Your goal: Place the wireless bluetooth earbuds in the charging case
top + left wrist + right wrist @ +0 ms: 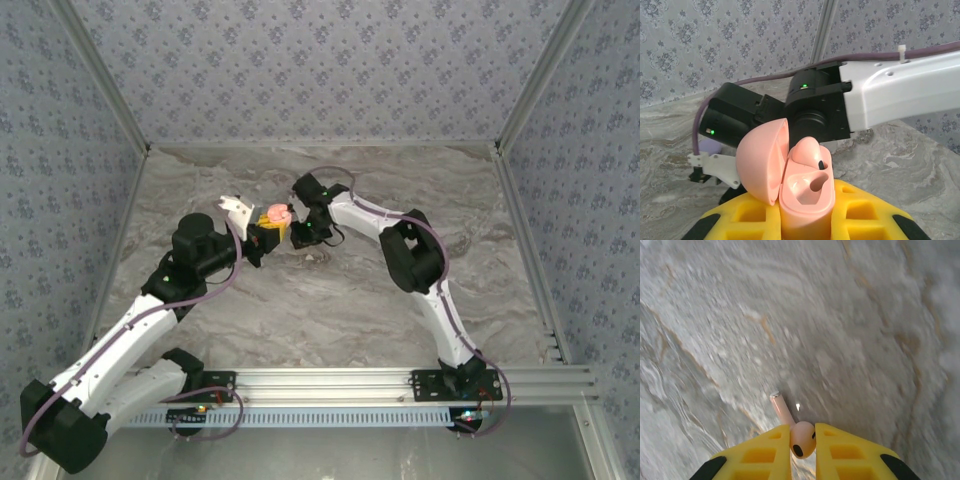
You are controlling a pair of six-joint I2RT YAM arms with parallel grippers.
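Observation:
A pink charging case [805, 200] stands upright between the yellow fingers [860, 215] of my left gripper [805, 222], which is shut on it. Its lid [760, 160] hangs open to the left. One pink earbud [807, 150] sits in the far slot and the near slot [812, 187] is empty. My right gripper [802, 442] is shut on a second pink earbud [801, 434], its stem [781, 410] pointing away over the marble table. From above, the case [277, 213] and both grippers, left [266, 235] and right [302, 234], meet at mid-table.
The right arm [890, 95] crosses close behind the open case. A small lilac rounded thing [707, 147] lies partly hidden beyond it on the marble table [330, 310]. Patterned walls [320, 60] close in the back and both sides.

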